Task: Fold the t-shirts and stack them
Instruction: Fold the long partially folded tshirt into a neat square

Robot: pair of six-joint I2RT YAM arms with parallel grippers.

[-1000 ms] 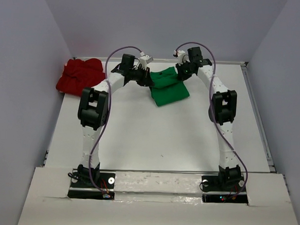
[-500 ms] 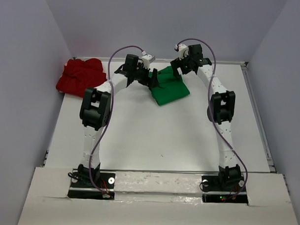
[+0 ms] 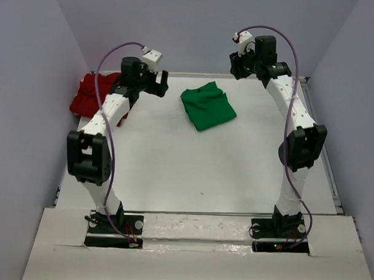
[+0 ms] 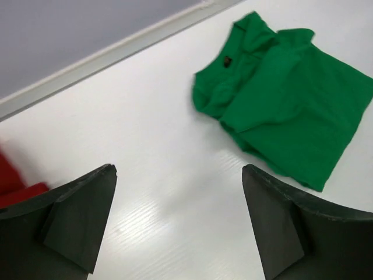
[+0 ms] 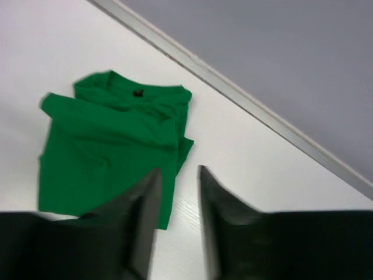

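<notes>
My left claw (image 4: 178, 175) hangs over the far left part of the counter (image 3: 192, 171), jaws spread wide and holding nothing. The white surface shows plainly between the two dark fingers. My right claw (image 5: 178, 172) is raised near the back wall on the far right. Its jaws stand narrow, only a thin strip of counter showing in the gap, and nothing is caught there. That view is somewhat blurred.

The green t-shirt (image 3: 206, 107) lies folded into a rough rectangle on the far middle of the counter, between my two claws and touching neither. Its collar end points toward the back wall, and the folded layers sit a little uneven along one edge. The red t-shirt (image 3: 90, 95) sits bunched in the far left corner — crumpled, not folded, partly hidden behind my left arm — and well apart from the green one.
</notes>
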